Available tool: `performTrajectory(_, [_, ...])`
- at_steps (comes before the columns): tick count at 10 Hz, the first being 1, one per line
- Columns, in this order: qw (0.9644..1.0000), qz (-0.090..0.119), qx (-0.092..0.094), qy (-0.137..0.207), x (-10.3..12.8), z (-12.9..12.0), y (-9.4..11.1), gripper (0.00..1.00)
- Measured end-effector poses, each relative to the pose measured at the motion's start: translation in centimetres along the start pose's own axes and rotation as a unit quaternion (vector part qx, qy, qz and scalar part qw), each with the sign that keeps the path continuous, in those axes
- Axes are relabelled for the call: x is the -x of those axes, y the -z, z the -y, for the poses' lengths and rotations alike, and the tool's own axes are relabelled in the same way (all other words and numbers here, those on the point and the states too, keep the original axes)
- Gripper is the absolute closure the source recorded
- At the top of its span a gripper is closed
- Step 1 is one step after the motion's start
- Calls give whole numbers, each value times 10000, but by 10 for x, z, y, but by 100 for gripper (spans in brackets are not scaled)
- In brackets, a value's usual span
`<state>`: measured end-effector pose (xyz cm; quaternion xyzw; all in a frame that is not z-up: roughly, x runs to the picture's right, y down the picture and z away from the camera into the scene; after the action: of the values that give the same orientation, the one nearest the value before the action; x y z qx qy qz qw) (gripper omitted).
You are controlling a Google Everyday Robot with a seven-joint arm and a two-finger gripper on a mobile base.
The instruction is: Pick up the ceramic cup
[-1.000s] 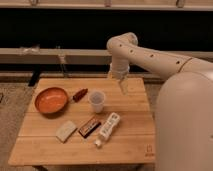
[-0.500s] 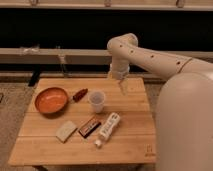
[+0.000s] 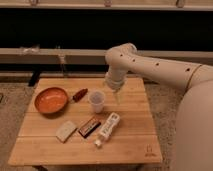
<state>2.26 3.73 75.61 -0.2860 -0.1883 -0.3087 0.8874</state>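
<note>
The ceramic cup [image 3: 96, 100] is a small pale white tumbler standing upright near the middle of the wooden table [image 3: 135, 140]. My gripper [image 3: 116, 95] hangs from the white arm just right of the cup and well above the table, apart from the cup. The arm reaches in from the right side of the view.
An orange bowl [image 3: 50, 99] sits at the left, with a small red item [image 3: 79, 94] between it and the cup. A pale sponge-like block [image 3: 66, 130], a dark snack bar [image 3: 89, 127] and a lying white labelled bottle [image 3: 108, 128] are at the front.
</note>
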Motion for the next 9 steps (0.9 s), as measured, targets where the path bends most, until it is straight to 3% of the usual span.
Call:
performTrajectory(4, [9988,287,307,267,15,9,-32,20])
performTrajectory(9, [9969,417,617,252,12,2,-66,20])
